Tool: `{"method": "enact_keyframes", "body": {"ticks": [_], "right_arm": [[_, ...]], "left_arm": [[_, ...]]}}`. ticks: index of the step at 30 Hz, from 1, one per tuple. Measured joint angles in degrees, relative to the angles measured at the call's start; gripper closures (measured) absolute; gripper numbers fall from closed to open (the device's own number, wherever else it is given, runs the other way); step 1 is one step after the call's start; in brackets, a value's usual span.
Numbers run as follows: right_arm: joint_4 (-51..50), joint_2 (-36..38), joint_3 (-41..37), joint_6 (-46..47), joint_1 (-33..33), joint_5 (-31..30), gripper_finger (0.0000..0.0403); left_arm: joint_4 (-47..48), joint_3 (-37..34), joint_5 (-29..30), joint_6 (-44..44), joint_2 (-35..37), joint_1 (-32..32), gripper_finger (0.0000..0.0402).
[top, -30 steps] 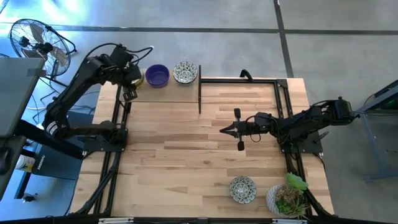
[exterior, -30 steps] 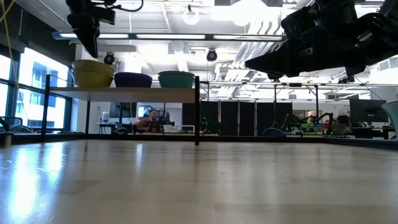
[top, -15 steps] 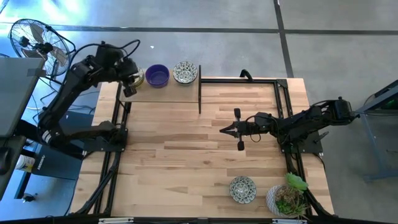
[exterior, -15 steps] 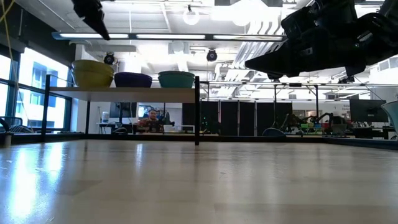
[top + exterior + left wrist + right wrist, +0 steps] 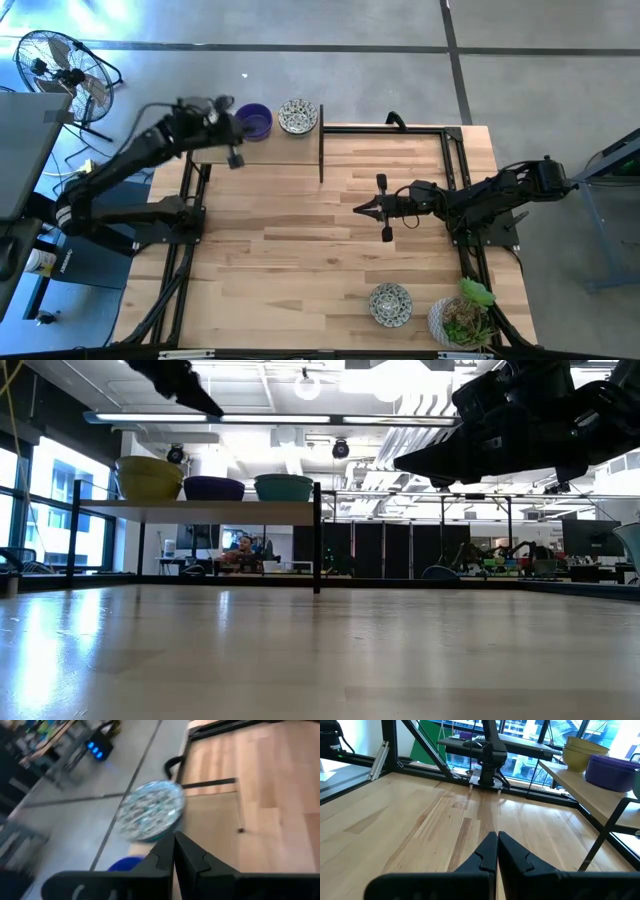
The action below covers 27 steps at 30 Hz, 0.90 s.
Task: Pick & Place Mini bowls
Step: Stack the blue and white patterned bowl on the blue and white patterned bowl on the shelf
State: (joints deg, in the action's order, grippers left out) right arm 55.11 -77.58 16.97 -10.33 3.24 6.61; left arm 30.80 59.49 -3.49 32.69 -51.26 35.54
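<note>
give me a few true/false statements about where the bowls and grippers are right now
1. Three bowls sit in a row on the raised shelf. True: a yellow bowl, a purple bowl and a patterned bowl.
2. The left gripper holds the purple bowl. False: it is shut on nothing, above the shelf.
3. Another patterned bowl sits on the table beside the potted plant. True.
4. The right gripper is open around a bowl. False: it is shut and empty over the middle of the table.
</note>
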Motion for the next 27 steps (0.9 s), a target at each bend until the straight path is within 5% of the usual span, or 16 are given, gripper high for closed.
{"method": "enact_keyframes", "body": {"ticks": [11, 19, 27], "right_arm": [[0.0, 0.0, 0.0, 4.5, 0.0, 0.3, 0.0402], [-0.6, 0.0, 0.0, 8.0, -2.7, -2.6, 0.0401], [-30.5, 1.3, 9.4, 16.1, -10.4, -16.2, 0.0398]], "left_arm": [[-37.4, -23.2, 4.3, 0.3, -0.8, -18.5, 0.04], [-50.5, -33.8, 4.5, 0.5, -1.6, -24.7, 0.0401], [-55.3, -36.8, 3.6, 0.5, -2.3, -25.5, 0.0401]]}}
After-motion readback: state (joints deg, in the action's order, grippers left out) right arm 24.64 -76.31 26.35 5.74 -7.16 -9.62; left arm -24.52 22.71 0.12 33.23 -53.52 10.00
